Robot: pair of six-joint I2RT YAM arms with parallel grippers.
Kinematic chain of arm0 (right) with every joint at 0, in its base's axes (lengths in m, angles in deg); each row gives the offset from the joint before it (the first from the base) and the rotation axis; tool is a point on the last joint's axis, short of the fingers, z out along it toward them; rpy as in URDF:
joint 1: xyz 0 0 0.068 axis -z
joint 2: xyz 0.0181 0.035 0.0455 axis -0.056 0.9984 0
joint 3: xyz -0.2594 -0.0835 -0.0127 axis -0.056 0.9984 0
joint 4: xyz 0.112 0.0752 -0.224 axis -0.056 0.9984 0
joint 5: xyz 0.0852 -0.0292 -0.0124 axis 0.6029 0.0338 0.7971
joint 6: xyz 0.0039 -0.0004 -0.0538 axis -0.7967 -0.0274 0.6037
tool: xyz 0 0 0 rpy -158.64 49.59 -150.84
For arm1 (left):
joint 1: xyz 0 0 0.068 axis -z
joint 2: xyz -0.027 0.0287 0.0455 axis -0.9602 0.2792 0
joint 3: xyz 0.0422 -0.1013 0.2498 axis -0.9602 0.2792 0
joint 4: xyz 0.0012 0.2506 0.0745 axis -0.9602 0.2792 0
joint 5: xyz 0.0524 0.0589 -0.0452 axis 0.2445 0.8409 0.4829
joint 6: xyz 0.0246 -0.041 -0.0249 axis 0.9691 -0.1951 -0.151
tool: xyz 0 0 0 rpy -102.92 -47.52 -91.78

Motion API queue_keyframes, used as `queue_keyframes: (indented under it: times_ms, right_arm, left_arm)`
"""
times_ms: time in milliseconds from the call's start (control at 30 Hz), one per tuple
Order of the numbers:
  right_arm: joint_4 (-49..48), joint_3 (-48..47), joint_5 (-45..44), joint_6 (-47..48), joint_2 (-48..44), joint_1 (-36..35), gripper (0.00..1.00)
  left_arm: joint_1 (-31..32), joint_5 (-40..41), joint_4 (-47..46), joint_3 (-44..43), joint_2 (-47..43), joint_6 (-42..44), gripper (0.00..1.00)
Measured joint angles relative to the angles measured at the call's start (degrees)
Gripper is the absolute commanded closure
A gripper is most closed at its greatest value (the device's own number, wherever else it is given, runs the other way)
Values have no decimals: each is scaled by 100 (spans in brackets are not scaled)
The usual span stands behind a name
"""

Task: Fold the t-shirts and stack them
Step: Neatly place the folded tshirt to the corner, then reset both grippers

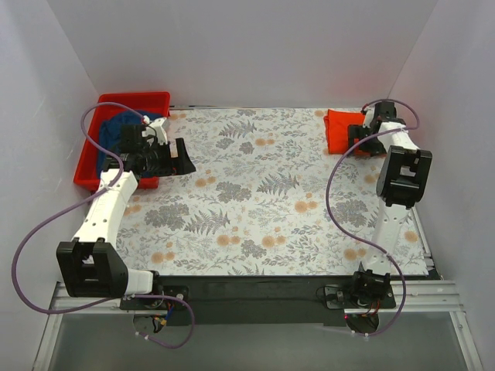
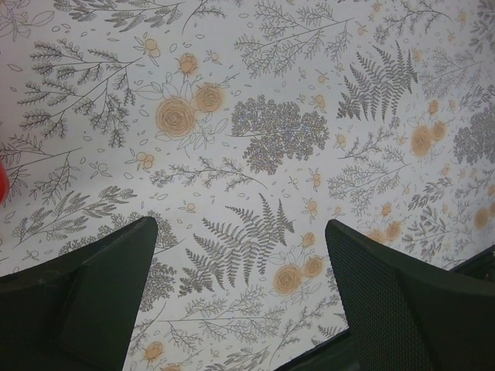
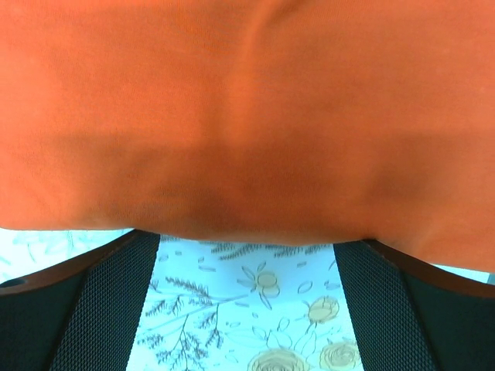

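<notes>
Your two arms: white shells, black joints, purple cables.
Your left arm (image 1: 108,209) and right arm (image 1: 390,220) are built alike, with smooth white links between boxy black joint housings, and a thin purple cable (image 1: 327,193) loops along each. Your left claw (image 2: 240,226) and right claw (image 3: 247,243) have broad matte black fingers (image 3: 100,309) with finely dotted, mesh-like inner pads.

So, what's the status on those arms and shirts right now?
Left gripper open over tablecloth. Right gripper open at orange t-shirt. Blue t-shirt in red bin. Nothing blocking.
</notes>
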Motion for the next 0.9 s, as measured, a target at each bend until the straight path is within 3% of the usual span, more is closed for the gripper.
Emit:
queue_keyframes:
  times_ms: [367, 633, 767, 900]
  right_arm:
    - [52, -741, -17, 9, 459, -48, 2]
    - [114, -780, 55, 162, 446, -52, 2]
    - [339, -758, 223, 358, 122, -61, 2]
    - [555, -686, 411, 647, -815, -125, 2]
  left_arm:
    - [0, 15, -2, 2, 138, 0, 10]
    - [0, 2, 9, -4, 181, 0, 10]
    - [0, -105, 111, -212, 332, 9, 10]
    - [0, -315, 199, -542, 573, 22, 10]
